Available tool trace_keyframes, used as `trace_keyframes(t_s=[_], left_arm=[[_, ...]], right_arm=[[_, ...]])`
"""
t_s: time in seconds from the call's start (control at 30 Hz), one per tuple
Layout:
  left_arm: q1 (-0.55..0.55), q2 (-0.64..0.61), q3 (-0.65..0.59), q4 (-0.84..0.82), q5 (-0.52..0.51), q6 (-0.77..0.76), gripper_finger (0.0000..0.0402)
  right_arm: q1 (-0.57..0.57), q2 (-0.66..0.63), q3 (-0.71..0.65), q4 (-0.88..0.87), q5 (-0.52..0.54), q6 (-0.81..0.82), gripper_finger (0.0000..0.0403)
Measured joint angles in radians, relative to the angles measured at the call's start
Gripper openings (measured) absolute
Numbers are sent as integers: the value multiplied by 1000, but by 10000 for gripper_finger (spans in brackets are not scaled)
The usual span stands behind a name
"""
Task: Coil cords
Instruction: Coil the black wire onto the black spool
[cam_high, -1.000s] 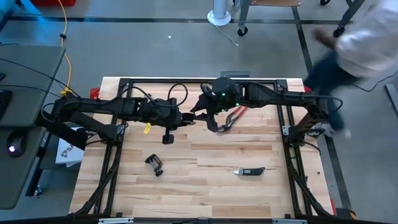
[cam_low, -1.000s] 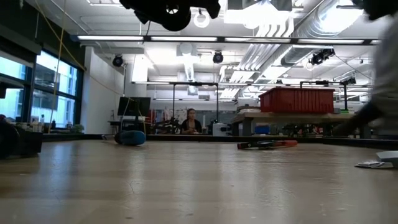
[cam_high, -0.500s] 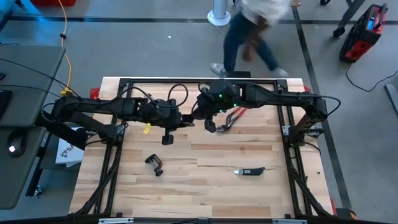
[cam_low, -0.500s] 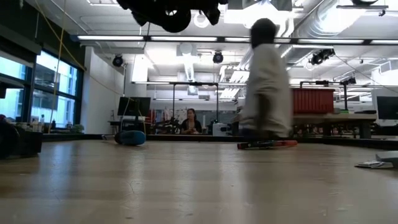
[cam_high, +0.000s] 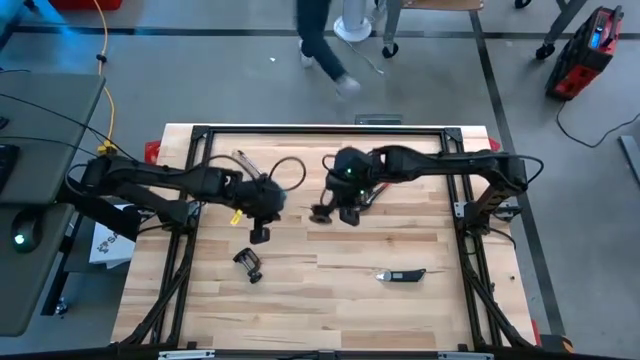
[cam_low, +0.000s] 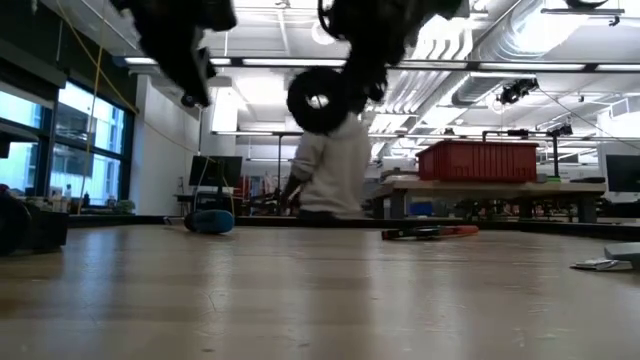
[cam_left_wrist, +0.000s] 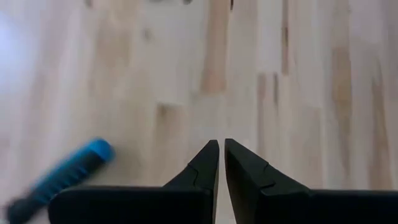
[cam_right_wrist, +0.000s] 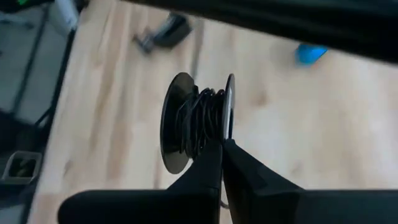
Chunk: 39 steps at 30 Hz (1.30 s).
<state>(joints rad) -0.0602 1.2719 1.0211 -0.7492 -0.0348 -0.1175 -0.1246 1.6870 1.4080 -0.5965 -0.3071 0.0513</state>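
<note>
Pale butcher-block planks fill the table (cam_high: 400, 240) in the high view, framed by a dark metal rig, with grey floor and a passing person (cam_high: 318, 35) along the upper edge of the frame. At the picture's centre, just right of middle, the right gripper (cam_high: 325, 212) holds the small black reel (cam_right_wrist: 198, 122) up off the wood. The right wrist view shows its two fingers pinched together on the rim of one disc, so the jaws are clenched on the reel. In the low view the reel (cam_low: 318, 100) hangs high in the upper middle of the frame, well clear of the table.

The left gripper (cam_left_wrist: 221, 149) sits left of centre in the high view, apart from the reel. Its fingers are nearly together with only a thin slit between them and nothing in them. A blue-handled tool (cam_left_wrist: 62, 174) lies on the wood at the lower left of its wrist view, a black clip (cam_high: 248, 264) at lower left of the high view, and red pliers (cam_high: 372, 190) just beside the right arm.

The cord (cam_right_wrist: 202, 118) looks hair-thin and limp, likely to slip off or tangle if left slack. The reel seems light and rigid, its discs smooth, so the better hold is probably across the hub or by a disc rim. The free end cannot be made out.
</note>
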Motion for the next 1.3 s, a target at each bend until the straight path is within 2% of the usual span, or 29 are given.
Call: trace_keyframes(t_s=[0.13, 0.3, 0.47, 0.63, 0.73, 1.0, 1.1, 1.3], left_arm=[[-53, -24, -100, 28, 3, -92, 21], [-139, -44, -221, 118, 31, -216, 21], [-193, -39, -328, 251, 66, -264, 21], [-194, -41, -391, 266, 68, -288, 21], [-194, -43, -399, 268, 77, -298, 21], [-195, -43, -400, 245, 78, -291, 21], [-195, -43, -400, 242, 78, -290, 21], [-195, -43, -399, 210, 90, -290, 21]], right_arm=[[11, -22, -162, 148, -131, 92, 0], [32, -21, -401, 565, -282, 348, 0], [35, 33, -628, 1003, -293, 650, 0], [37, 127, -750, 1265, -272, 839, 0], [41, 180, -749, 1324, -270, 868, 0], [40, 248, -671, 1294, -269, 951, 6], [36, 249, -640, 1221, -270, 933, 30], [33, 249, -592, 1092, -273, 858, 106]])
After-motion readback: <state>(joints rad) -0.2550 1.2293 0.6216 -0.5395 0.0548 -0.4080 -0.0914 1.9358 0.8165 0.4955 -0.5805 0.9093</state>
